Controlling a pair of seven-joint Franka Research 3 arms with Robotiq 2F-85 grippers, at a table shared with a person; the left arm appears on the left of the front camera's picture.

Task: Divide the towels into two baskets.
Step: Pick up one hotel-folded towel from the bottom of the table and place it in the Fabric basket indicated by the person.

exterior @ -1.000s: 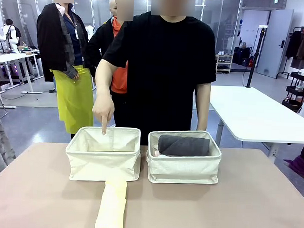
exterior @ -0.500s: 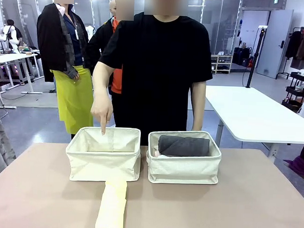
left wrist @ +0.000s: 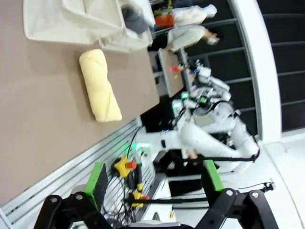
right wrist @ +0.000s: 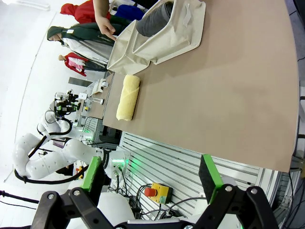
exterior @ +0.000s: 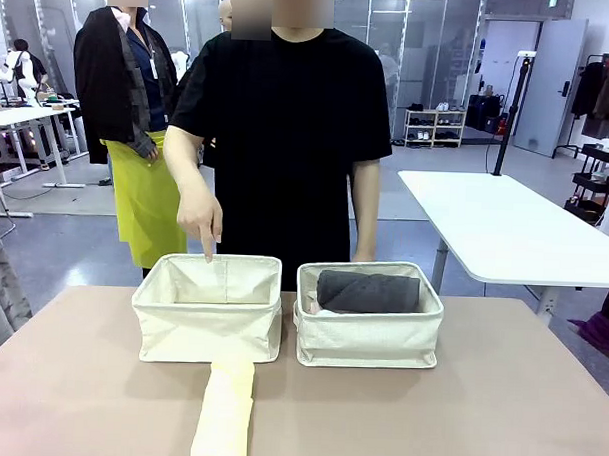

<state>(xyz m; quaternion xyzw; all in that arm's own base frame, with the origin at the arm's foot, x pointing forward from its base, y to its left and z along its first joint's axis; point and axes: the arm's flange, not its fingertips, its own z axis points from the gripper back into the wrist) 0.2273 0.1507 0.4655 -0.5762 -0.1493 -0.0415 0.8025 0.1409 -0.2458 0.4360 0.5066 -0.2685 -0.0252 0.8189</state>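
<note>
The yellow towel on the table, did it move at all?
No. The yellow towel lies in the same spot, its far end just before the left basket, which has not shifted either.

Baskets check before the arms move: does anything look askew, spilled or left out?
One thing: the pale yellow rolled terry towel lies on the brown table, outside the empty left cream canvas basket. Nothing spilled.
</note>
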